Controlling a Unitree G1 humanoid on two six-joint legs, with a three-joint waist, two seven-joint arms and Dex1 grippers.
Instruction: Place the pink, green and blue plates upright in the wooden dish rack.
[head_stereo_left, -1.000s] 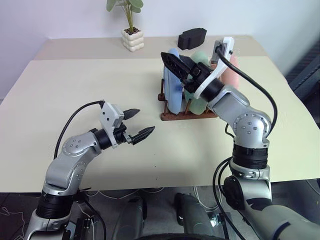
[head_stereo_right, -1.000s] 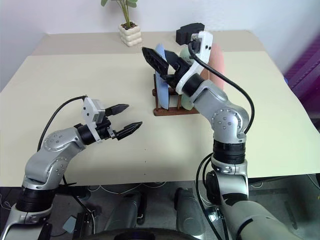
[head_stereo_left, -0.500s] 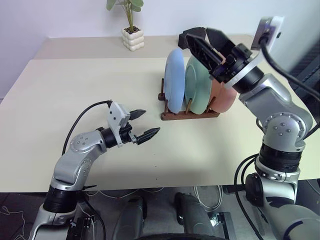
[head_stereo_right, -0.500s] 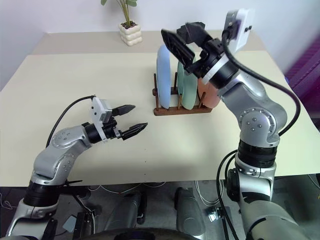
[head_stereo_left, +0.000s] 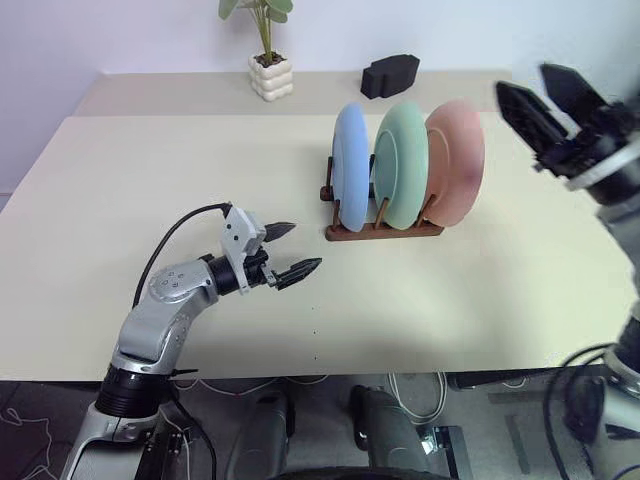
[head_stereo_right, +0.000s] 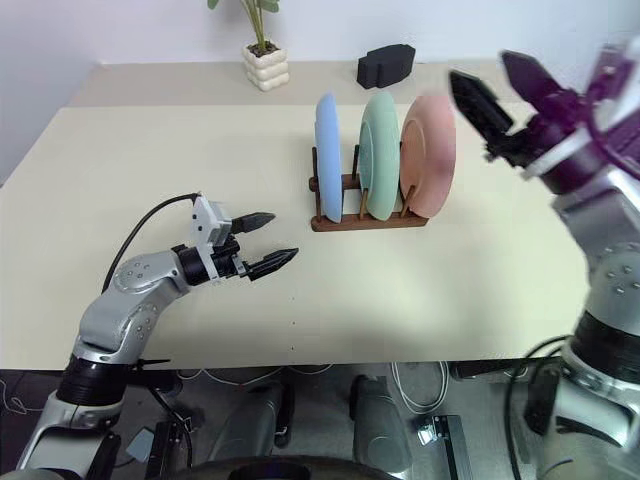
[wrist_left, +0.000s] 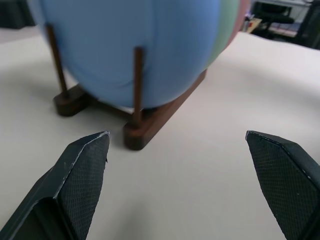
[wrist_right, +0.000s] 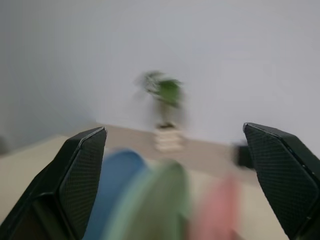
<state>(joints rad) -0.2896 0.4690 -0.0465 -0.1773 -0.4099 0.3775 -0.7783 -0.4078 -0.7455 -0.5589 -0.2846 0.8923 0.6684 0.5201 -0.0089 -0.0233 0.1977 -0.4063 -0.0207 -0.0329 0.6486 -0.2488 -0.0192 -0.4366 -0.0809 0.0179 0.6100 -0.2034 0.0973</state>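
Note:
Three plates stand upright side by side in the wooden dish rack at mid table: the blue plate on the left, the green plate in the middle, the pink plate on the right. My left gripper is open and empty, low over the table to the left of the rack, pointing at it. In the left wrist view the blue plate and the rack's pegs are close ahead. My right gripper is open and empty, raised in the air to the right of the pink plate.
A small potted plant in a white pot and a black block stand at the table's far edge. Bare table surface spreads to the left of the rack and in front of it.
My right gripper has swung away from the rack, up and far to the right, leaving all three plates standing in it. The left gripper has barely moved.

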